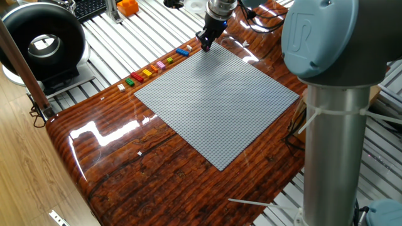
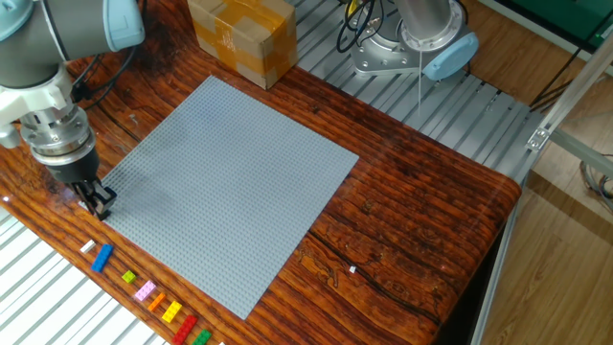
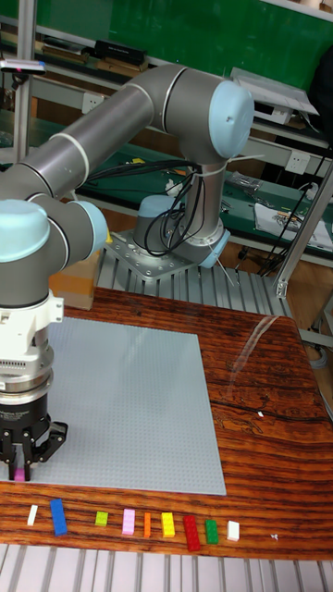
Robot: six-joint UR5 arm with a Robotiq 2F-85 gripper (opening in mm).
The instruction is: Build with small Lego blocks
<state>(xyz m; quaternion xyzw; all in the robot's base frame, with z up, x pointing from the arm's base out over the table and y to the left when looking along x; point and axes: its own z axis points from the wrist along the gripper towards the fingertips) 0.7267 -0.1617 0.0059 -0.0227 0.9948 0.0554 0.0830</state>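
My gripper (image 3: 23, 465) stands upright over the near left corner of the grey baseplate (image 3: 129, 407), with its tips down at the plate's edge. The jaws are drawn close, and a tiny magenta Lego block (image 3: 18, 474) shows between them. The same gripper (image 2: 96, 203) appears at the plate's (image 2: 230, 182) left corner, and the gripper (image 1: 205, 45) at the plate's (image 1: 217, 100) far corner. Several small Lego blocks (image 3: 129, 522) lie in a row on the wooden table beside the plate, running white, blue, green, pink, orange, yellow and red. This row of blocks (image 2: 146, 290) is seen again as blocks (image 1: 154, 66).
A cardboard box (image 2: 239, 34) sits at the plate's far corner. The arm's base (image 2: 412, 48) is bolted to the slatted frame behind. A black round device (image 1: 41, 41) and an orange object (image 1: 127, 7) lie off the table. A small white speck (image 2: 352, 269) rests on the wood.
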